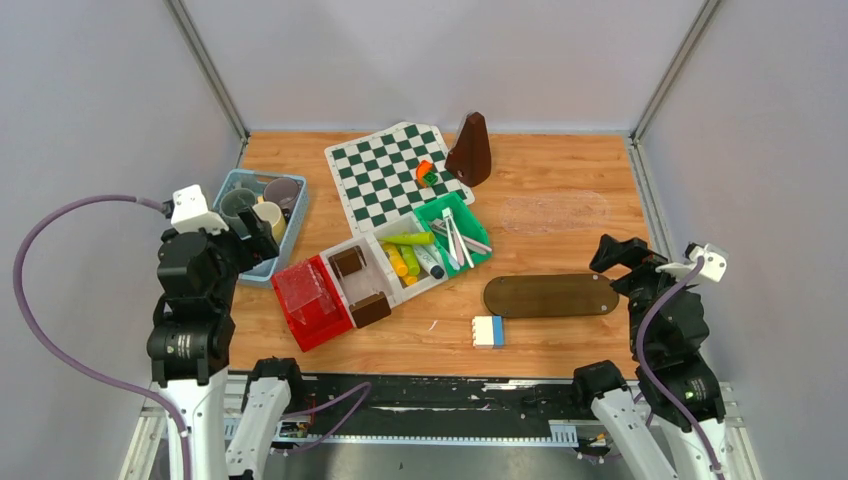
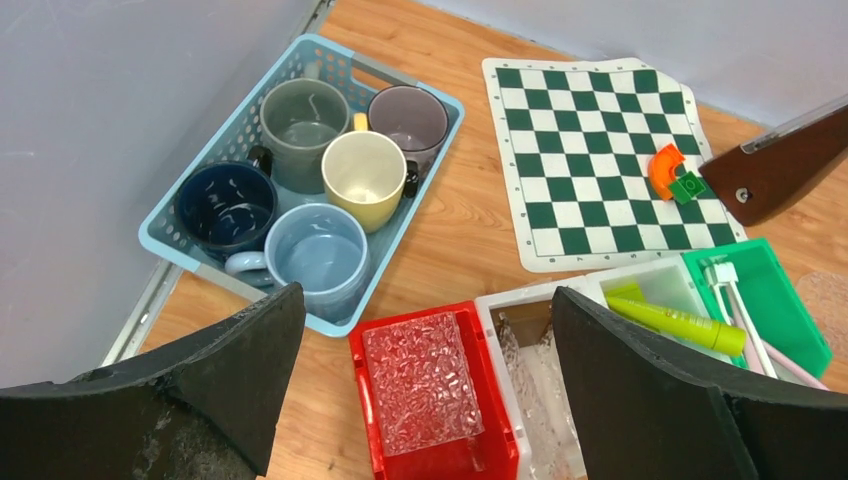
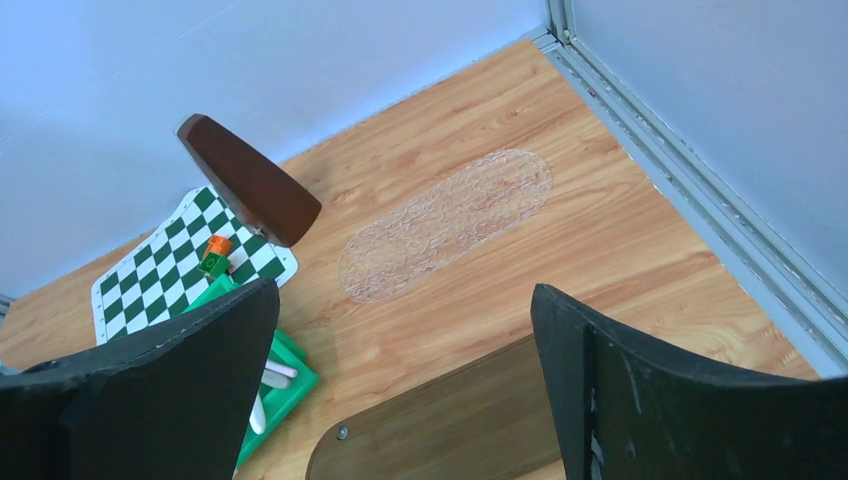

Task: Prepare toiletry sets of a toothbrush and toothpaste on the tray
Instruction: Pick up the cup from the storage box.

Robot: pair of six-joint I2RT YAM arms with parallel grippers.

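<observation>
5 mugs (image 2: 362, 175) crowd the blue basket (image 2: 213, 142); left fingers (image 2: 235, 385) gape empty.

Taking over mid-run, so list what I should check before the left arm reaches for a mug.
1. Left gripper open and empty: ok.
2. Right gripper open and empty: ok.
3. Five mugs upright in the basket: ok.
4. Wooden tray free of objects: ok.
5. Tubes in the white bin: ok.
6. Enough toothbrushes in the green bin for five sets: cannot tell.
</observation>
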